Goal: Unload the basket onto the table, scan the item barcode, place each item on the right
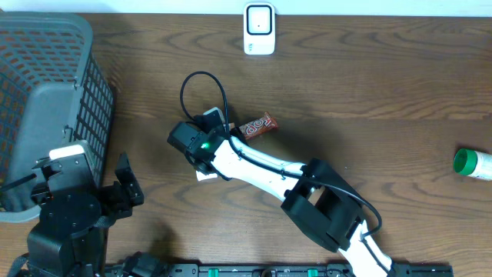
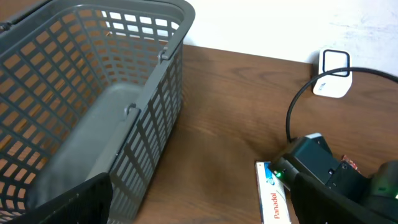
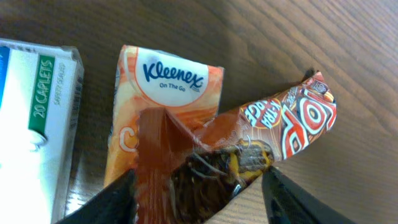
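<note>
- Right pincer (image 3: 199, 205): jaws about half closed around the snack bar (image 3: 292, 121). The fingers seem to touch both wrapper edges, but I cannot tell whether they truly grip it.
- Left pincer (image 1: 131, 183): jaws wide and empty, beside the grey basket (image 1: 46, 46).
- Right wrist view shows the caplets box (image 3: 37, 99) and Kleenex pack (image 3: 171, 74) side by side, with the bar's near end overlapping the pack.
- The overhead shows the white scanner (image 1: 259, 29) at the far edge, well apart from the bar, and the green-capped bottle (image 1: 472, 164) far right.
</note>
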Motion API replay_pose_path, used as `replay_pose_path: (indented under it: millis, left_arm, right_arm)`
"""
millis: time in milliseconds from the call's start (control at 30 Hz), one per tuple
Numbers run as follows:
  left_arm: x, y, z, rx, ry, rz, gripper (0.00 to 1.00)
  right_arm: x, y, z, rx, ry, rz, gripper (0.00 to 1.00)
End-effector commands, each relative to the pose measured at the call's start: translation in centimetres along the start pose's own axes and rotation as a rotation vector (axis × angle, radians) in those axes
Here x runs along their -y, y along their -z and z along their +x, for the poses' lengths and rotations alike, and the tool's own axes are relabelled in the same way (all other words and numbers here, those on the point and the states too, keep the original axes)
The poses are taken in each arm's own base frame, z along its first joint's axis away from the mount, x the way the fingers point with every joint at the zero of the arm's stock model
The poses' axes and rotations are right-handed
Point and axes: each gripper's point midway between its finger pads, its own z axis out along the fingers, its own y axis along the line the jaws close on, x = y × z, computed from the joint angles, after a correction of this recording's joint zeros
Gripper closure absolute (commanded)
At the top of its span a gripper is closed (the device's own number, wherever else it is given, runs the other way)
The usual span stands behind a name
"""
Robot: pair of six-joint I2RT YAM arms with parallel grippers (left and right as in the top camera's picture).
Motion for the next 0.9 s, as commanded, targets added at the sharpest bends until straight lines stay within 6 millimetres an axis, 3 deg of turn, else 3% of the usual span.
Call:
replay_pose_path:
  millis: [0, 200, 367, 633, 867]
  left_arm:
    - [-0.3, 0.0, -0.1, 0.003, -0.001, -0.017, 0.09]
    - [-0.3, 0.0, -0.1, 0.003, -0.001, -0.018, 0.09]
    - [-0.3, 0.0, 0.0, 0.002, -0.001, -0.017, 0.09]
    - [-0.4, 0.0, 0.2, -0.005, -0.006, -0.020, 0.09]
    - [-0.4, 0.0, 0.2, -0.005, -0.006, -0.020, 0.09]
  right_arm:
    - [1.0, -0.8, -0.3, -0.002, -0.010, 0.021, 0.55]
    - [1.6, -1.1, -0.3, -0.012, -0.017, 0.030, 0.83]
    - [1.9, -1.0, -0.1, -0.021, -0.008, 0.042, 0.99]
    - [2.3, -0.6, -0.5, -0.016, 0.018, 0.057, 0.99]
    - [2.9, 1.5, -2.1, -0.019, 0.027, 0.057, 0.99]
